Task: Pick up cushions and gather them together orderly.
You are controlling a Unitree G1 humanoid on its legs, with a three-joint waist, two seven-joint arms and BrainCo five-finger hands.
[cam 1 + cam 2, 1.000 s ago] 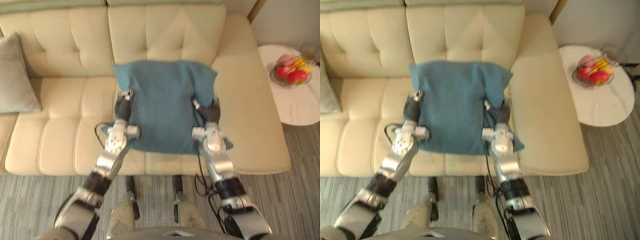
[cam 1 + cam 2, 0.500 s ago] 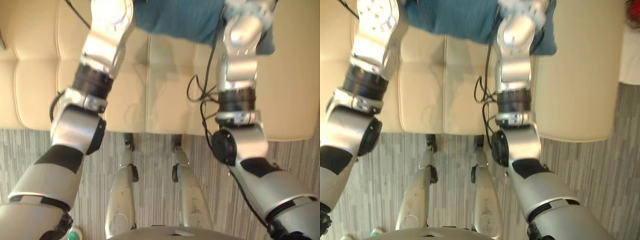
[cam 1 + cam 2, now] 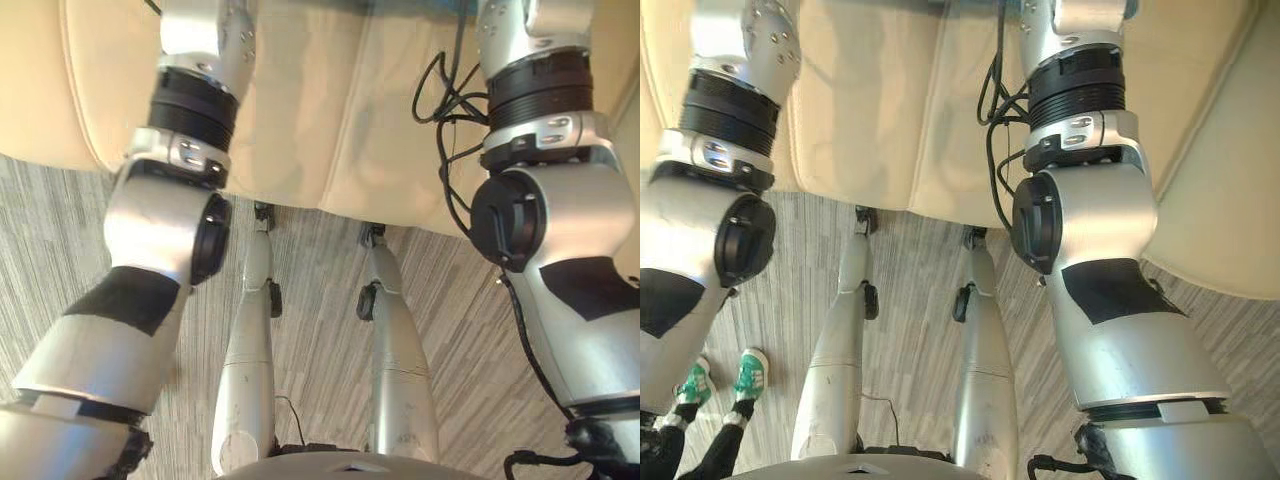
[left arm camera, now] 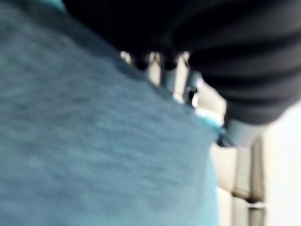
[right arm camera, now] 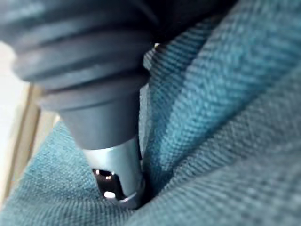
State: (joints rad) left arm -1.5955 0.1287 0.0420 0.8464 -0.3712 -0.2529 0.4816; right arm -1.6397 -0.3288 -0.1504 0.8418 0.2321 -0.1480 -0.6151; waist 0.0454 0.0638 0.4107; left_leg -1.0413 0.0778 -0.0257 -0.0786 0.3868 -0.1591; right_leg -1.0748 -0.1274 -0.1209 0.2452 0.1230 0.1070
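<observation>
The blue cushion (image 4: 94,155) lies close against my left hand (image 4: 225,47), whose dark ribbed cover sits right over the cloth. In the right wrist view the same cushion (image 5: 225,94) folds around my right hand (image 5: 84,70), which presses into a crease of the fabric. Both forearms reach out over the cream sofa (image 3: 330,120) and leave the eye views at their upper edge.
The sofa's front edge (image 3: 870,190) runs across the eye views, with grey striped floor (image 3: 320,300) below it. A person's green-and-white shoes (image 3: 750,372) stand on the floor at my left. The sofa's right armrest (image 3: 1200,200) slants down the right side.
The head camera has tilted down: sofa back, cushion and side table have left the eye views, which now look at the sofa's front edge and floor. Both arms still reach forward.
</observation>
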